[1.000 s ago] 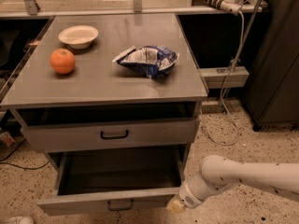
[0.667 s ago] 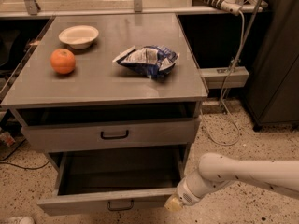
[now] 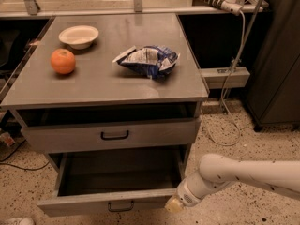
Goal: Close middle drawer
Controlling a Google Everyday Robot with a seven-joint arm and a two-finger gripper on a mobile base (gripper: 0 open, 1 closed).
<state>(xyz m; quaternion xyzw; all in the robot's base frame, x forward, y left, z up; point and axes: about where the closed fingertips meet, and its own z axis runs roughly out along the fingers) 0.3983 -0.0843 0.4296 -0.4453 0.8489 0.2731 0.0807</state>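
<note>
At the bottom edge of the scene, the one middle drawer (image 3: 93, 203) of a grey metal cabinet stands far out over the speckled floor (image 3: 234, 135). Its flat front carries one small black loop handle (image 3: 121, 206), and the long tray behind it shows a bare dark bottom. The robot's single white arm (image 3: 243, 172) reaches in from the right. Its one gripper (image 3: 172, 205), tipped in pale yellow, sits low at the right end of the drawer front, at or just beside the corner, to the right of the handle. The gripper is partly open; whether it actually touches the metal cannot be told.

Two drawers are in view. Above and behind the open one, the taller-fronted top drawer (image 3: 70, 137) is out only a little, with a black handle (image 3: 115, 135) of its own at its middle.

Three things rest well apart on the cabinet top (image 3: 93, 86). One orange (image 3: 63, 61) lies at the left, one crumpled blue and white snack bag (image 3: 147, 60) lies near the middle right, and one shallow white bowl (image 3: 78, 35) sits farther back at the left, beyond the orange.

To the right, one white cable (image 3: 234, 64) hangs down past the cabinet toward the floor.
</note>
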